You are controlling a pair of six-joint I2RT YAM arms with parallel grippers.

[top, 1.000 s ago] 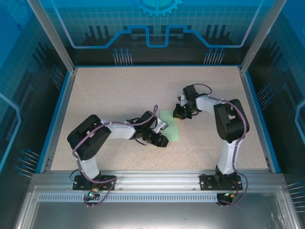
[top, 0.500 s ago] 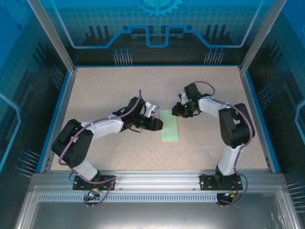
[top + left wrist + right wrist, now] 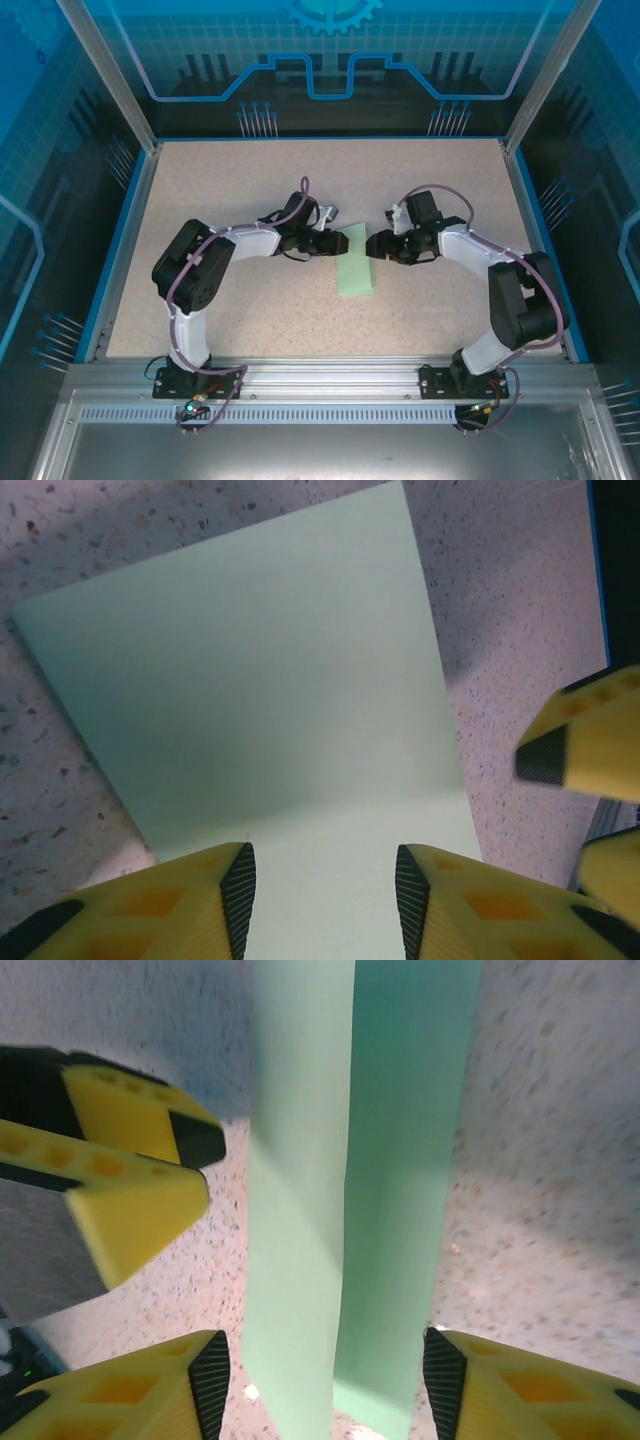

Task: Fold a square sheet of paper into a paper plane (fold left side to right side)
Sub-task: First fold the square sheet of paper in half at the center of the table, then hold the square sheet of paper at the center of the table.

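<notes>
- Overhead view: I am seeing the square sheet of paper (image 3: 356,268) lying folded as a narrow rectangle near the middle of the table (image 3: 220,170), its long side running away from the arm bases.
- I am watching the left gripper (image 3: 333,243) reaching in from the left and the right gripper (image 3: 376,247) reaching in from the right. They are facing each other across the far half of the sheet, each at or just over one long edge.
- Left wrist view: I am looking down on the left gripper (image 3: 322,895), whose yellow fingers (image 3: 190,910) are standing apart with the pale green sheet (image 3: 250,670) lying across the gap. Nothing is being pinched between the pads, so I am reading this gripper as released.
- In the same view a faint straight line is crossing the sheet just beyond the fingertips, and the other gripper's yellow tips are showing at the right edge.
- Right wrist view: I am seeing the right gripper (image 3: 322,1385) with its fingers (image 3: 150,1395) spread wide and gripping nothing. The sheet (image 3: 400,1160) is running lengthwise between them.
- Here the sheet is showing as two long bands, paler on the left and darker on the right. I cannot tell whether the upper layer is lifting off the lower.
</notes>
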